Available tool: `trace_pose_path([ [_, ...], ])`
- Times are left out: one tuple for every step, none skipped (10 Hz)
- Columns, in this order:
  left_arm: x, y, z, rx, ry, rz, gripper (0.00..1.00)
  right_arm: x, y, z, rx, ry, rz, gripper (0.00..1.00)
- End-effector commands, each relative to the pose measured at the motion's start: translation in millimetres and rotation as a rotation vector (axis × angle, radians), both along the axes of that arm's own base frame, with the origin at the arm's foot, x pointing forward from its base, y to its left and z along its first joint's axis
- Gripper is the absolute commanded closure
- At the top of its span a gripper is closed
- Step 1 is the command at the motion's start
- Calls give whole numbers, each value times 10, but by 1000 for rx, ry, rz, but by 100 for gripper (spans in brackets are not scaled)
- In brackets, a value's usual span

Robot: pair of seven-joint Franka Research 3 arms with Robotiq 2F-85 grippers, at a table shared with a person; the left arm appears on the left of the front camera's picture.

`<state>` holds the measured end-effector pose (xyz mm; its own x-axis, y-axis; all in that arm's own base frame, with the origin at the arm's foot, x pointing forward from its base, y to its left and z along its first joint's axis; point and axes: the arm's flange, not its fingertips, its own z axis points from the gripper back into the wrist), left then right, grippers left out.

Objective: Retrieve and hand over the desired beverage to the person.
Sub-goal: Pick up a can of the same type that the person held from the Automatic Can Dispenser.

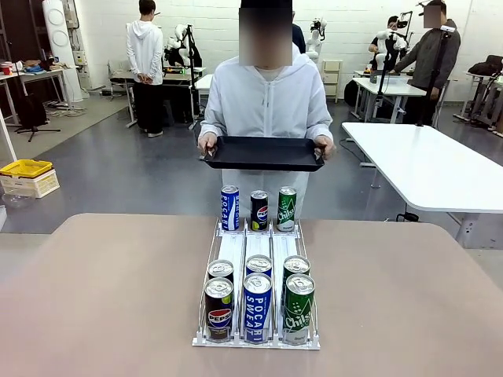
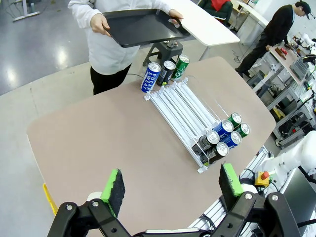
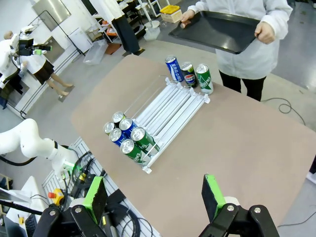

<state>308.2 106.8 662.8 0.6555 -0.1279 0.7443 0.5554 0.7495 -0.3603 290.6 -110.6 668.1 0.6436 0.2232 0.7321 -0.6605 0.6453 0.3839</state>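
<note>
The person (image 1: 267,102) stands at the table's far side holding a black tray (image 1: 263,153) level in both hands. A white three-lane can rack (image 1: 257,250) lies mid-table. At its far end stand three cans: blue Pocari Sweat (image 1: 229,208), dark Pepsi (image 1: 259,210) and green Chilsung (image 1: 287,209). Pairs of the same three drinks fill its near end (image 1: 257,306). Which can is the desired beverage cannot be told. My left gripper (image 2: 172,185) hovers open high above the table's near edge. My right gripper (image 3: 154,196) is open too, high over the near right corner. Neither holds anything.
The brown tabletop (image 1: 102,290) is bare on both sides of the rack. A white table (image 1: 432,169) stands at the back right, and a yellow crate (image 1: 25,167) sits on the floor at the left. Other people stand far behind.
</note>
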Motion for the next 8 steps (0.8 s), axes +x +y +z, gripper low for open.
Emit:
trace_pose_path([
  [0,20,9,2,-14,-18,0,18,16,14,22,-16,19,0],
  [0,20,9,2,-14,-18,0,18,16,14,22,-16,19,0],
  [0,20,9,2,-14,-18,0,18,16,14,22,-16,19,0],
  [0,20,9,2,-14,-18,0,18,16,14,22,-16,19,0],
  [0,20,9,2,-14,-18,0,18,16,14,22,-16,19,0],
  [0,20,9,2,-14,-18,0,18,16,14,22,-16,19,0],
  [0,20,9,2,-14,-18,0,18,16,14,22,-16,19,0],
  [0,20,9,2,-14,-18,0,18,16,14,22,-16,19,0],
])
